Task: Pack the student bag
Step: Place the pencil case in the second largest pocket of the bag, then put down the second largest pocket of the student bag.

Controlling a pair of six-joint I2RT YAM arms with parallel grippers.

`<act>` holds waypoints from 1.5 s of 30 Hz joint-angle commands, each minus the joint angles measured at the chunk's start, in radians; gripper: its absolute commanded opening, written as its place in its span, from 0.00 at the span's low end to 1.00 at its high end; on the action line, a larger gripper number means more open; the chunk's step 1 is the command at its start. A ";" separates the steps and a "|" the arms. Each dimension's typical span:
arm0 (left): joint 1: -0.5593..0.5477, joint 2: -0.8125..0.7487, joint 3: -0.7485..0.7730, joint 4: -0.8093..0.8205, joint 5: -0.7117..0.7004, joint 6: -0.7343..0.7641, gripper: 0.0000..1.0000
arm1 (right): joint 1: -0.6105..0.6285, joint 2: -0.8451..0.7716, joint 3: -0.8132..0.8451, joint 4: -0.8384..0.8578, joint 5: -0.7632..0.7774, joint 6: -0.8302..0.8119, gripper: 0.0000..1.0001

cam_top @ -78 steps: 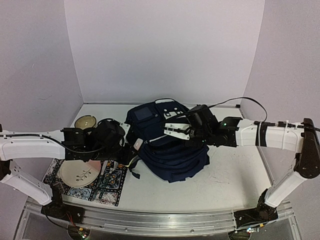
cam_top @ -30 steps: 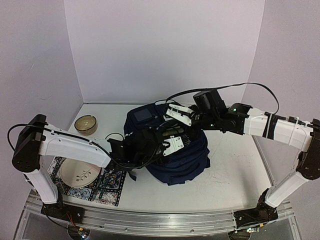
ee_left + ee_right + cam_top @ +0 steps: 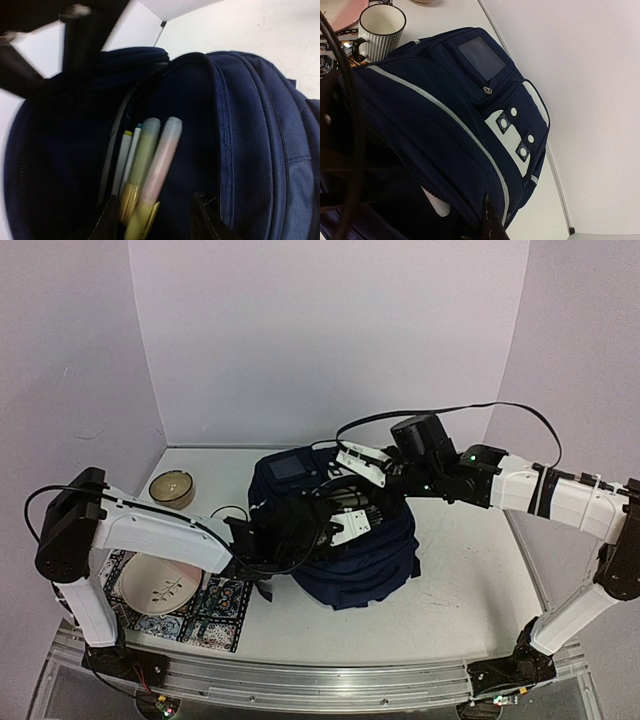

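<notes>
top view: the student bag lies in the middle of the table with its mouth up, just right of a patterned mat and a plate. the left gripper reaches into the mouth from the left, and the right gripper sits at the far rim. both sets of jaws are too small here to tell how they stand.

left wrist view: the jaws stand part-way apart at the bottom edge. they flank the ends of two highlighters lying in an inner pocket beside a couple of pens, and i judge they are not gripping them. the top left is blurred.

right wrist view: the jaws are closed and seem to pinch the rim of the opening, though the pinch itself is cut off at the bottom edge. a striped cup stands beyond the bag. the fabric looks soft, floppy and light for its bulk. it would likely sag shut if let go, so the stitched rim or zip edge is the best place to hold.
</notes>
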 commanded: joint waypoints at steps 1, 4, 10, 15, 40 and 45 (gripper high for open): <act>0.007 -0.176 -0.035 0.081 0.031 -0.095 0.52 | 0.005 -0.074 -0.008 0.081 -0.009 0.023 0.00; 0.002 -0.252 -0.078 0.074 0.061 -0.159 0.54 | -0.016 -0.080 -0.040 0.082 -0.004 0.036 0.00; 0.000 -0.368 -0.169 0.042 0.121 -0.324 0.57 | -0.051 -0.096 -0.108 0.082 0.021 0.039 0.00; 0.003 -0.383 -0.214 0.003 0.055 -0.418 0.58 | -0.093 -0.139 -0.176 0.094 0.043 0.036 0.00; 0.171 -0.335 -0.250 -0.140 0.425 -0.750 0.51 | -0.126 -0.357 -0.363 0.097 -0.331 0.464 0.66; 0.180 -0.322 -0.265 -0.140 0.502 -0.756 0.51 | -0.095 -0.376 -0.351 0.123 -0.361 0.593 0.73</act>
